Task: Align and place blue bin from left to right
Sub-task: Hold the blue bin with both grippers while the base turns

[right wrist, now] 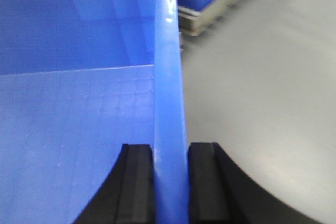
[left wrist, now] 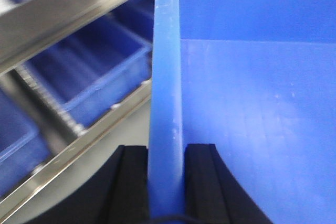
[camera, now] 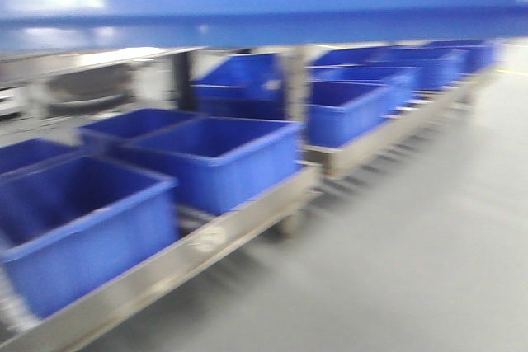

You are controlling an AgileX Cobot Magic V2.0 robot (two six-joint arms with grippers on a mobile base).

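Two steel racks (camera: 247, 222) hold perhaps nine blurred bins (camera: 223, 162); my left gripper (left wrist: 167, 182) and right gripper (right wrist: 170, 182) clamp one blue bin (left wrist: 166, 66).

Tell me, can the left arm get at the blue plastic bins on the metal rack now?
Probably not: the left pincer is shut on the wall of the tall blue plastic crate, so it is occupied; the rack bins sit apart.

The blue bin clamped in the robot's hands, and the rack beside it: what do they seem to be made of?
The blue bin looks like moulded plastic: an even blue all through, with a smooth, slightly glossy rim showing a highlight and faint scuffs. The rack looks like bare metal, perhaps steel or aluminium: silvery, dully reflective, with straight folded rails.
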